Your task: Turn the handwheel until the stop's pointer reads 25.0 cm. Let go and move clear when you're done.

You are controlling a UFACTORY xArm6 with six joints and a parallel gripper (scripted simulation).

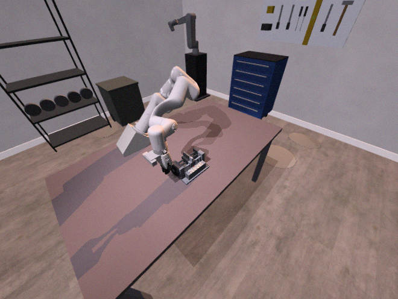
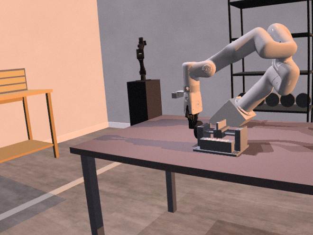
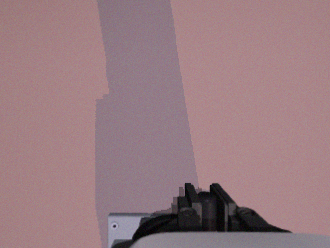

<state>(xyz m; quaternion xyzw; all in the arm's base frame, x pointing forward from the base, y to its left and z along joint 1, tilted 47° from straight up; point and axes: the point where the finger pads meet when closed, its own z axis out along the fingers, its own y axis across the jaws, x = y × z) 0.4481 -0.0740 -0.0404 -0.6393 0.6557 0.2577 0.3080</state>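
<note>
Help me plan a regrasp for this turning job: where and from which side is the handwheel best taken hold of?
Grip the handwheel's crank handle from above, as the gripper does now. The wheel stands upright at the fixture's end, so its crank handle is exposed, while the table lies close beneath.

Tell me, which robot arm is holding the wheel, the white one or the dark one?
The white arm on the table: its gripper is shut on the black handwheel. The dark arm stands far off on a black pedestal.
</note>
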